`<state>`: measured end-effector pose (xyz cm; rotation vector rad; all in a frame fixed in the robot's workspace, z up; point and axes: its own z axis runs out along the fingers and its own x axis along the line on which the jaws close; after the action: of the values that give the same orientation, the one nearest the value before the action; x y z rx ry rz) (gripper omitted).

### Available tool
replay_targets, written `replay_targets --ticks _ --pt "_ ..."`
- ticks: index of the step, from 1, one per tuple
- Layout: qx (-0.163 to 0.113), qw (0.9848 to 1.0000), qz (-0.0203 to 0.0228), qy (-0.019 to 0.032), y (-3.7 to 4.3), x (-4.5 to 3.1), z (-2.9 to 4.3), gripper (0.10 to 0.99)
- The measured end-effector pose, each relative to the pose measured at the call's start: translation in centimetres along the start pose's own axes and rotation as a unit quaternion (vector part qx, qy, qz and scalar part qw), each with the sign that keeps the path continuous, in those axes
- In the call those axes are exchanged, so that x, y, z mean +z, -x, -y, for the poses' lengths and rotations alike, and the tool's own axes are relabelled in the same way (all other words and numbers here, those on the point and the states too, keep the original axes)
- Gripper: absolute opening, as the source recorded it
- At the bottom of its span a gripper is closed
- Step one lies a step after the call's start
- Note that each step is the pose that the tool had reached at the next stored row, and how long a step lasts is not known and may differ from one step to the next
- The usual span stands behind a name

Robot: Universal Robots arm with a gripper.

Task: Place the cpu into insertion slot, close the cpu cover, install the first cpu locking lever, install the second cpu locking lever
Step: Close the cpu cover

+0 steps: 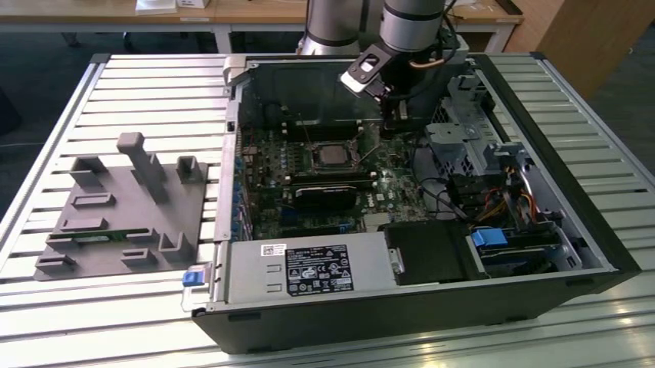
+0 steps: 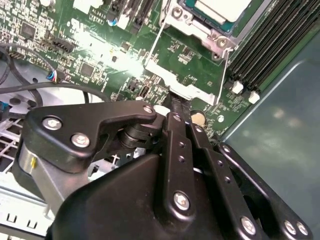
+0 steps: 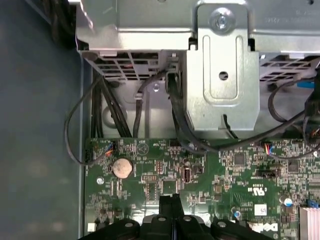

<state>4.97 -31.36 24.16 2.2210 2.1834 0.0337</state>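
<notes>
Gripper (image 2: pixel 177 102) first: found low over the green motherboard (image 3: pixel 225 170), fingers (image 3: pixel 165 207) pressed together with nothing seen between them. Tips just beside a coin cell (image 3: pixel 122 168) and close to a silver tab (image 2: pixel 175 82) at the socket's edge. Cannot confirm contact with that tab.

Beyond the tips, in the second wrist view, noted 2 thin wire locking levers (image 2: pixel 223 75) flanking the socket. Cannot tell whether either is hooked down. Noted the cpu cover (image 2: pixel 200 22) apparently standing open, tilted up off the insertion slot (image 1: pixel 311 156), with the cpu (image 2: pixel 225 7) seated inside and its pale top showing. Judged placement done, cover-closing still to do.

Judged the cpu light, stiff and fragile on its contact face; to be held by opposite edges only. Judged the levers springy, slick wire, best taken at the bent free end.

Farther off, recorded:
- long black memory slots (image 2: pixel 270 45)
- a silver drive cage (image 3: pixel 222 75) trailing cables (image 3: pixel 100 115)
- the grey power supply (image 1: pixel 297 268) inside the case (image 1: pixel 409 322)
- well apart at the exterior view's left, a grey fixture tray (image 1: pixel 123 207) on the slatted table (image 1: pixel 61 322)
</notes>
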Motion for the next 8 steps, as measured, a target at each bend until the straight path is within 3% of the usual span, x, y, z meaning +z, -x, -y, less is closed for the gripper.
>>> replay_targets --ticks 8 --pt "0.000 1.0000 0.0000 0.0000 0.01 -0.02 0.72 0.118"
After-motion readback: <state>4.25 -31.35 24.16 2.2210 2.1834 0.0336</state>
